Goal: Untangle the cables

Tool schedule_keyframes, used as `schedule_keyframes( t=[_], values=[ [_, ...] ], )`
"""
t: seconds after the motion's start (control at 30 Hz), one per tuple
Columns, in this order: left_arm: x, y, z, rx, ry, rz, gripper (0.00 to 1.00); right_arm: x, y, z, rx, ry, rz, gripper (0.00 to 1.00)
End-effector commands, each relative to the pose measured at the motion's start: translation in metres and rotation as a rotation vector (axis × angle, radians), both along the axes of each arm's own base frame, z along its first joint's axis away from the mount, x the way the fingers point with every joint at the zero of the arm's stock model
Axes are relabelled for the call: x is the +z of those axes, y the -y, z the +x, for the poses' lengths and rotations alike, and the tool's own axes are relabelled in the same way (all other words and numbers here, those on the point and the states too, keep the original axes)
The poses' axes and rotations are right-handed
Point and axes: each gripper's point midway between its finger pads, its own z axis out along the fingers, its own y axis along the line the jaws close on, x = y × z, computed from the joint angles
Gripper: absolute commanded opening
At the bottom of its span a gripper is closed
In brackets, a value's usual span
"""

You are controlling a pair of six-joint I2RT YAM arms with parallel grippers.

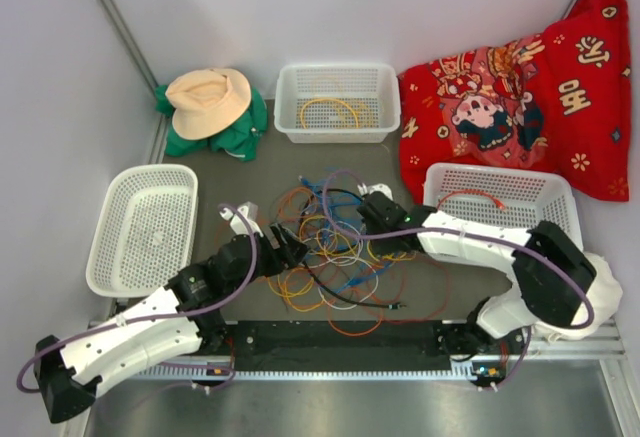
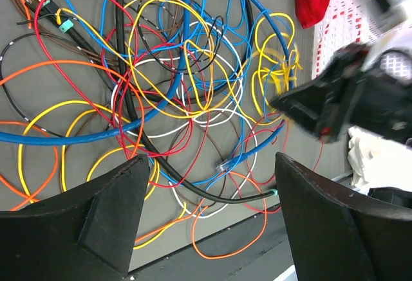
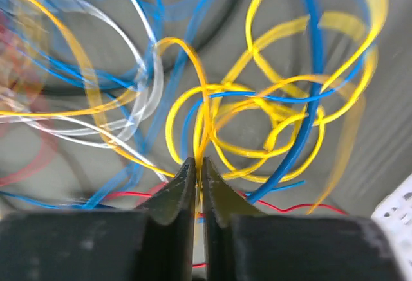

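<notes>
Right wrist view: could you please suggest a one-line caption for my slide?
The right gripper pinches one yellow cable amid blurred blue loops.

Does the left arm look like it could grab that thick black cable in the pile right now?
Probably yes. The left gripper hangs open well above the black cable, with nothing between them. Thinner cables cross it, so the gripper may catch those too.

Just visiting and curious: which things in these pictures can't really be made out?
- Right wrist view: blur smears the cables; the right pincer hides where its pinched yellow cable leads.
- Left wrist view: the blurred right arm covers cables at right; the left pincer's fingers hide lower ones.
- Top view: plugs too small to tell apart; both arms cover part of the tangle.
</notes>
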Motion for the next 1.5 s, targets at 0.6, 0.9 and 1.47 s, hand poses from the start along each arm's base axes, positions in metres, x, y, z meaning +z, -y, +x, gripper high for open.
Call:
schedule_keyframes(
  t=[0.6, 0.9, 1.47],
  values=[
    [0.223, 0.03, 0.024, -0.112, 0.685, -0.261, 0.94, 0.382, -0.039, -0.015, 0.166, 0.476, 0.68, 0.0],
    [0.212, 0.058, 0.041, -0.137, 0.672, -0.247, 0.99, 0.38, -0.039, -0.026, 0.181, 0.446, 0.725, 0.0],
    [0.106, -0.015, 0.035, 0.11, 0.319, -0.032, 0.92, 0.41, -0.045, 0.111, 0.005, 0.6, 0.647, 0.0]
  ],
)
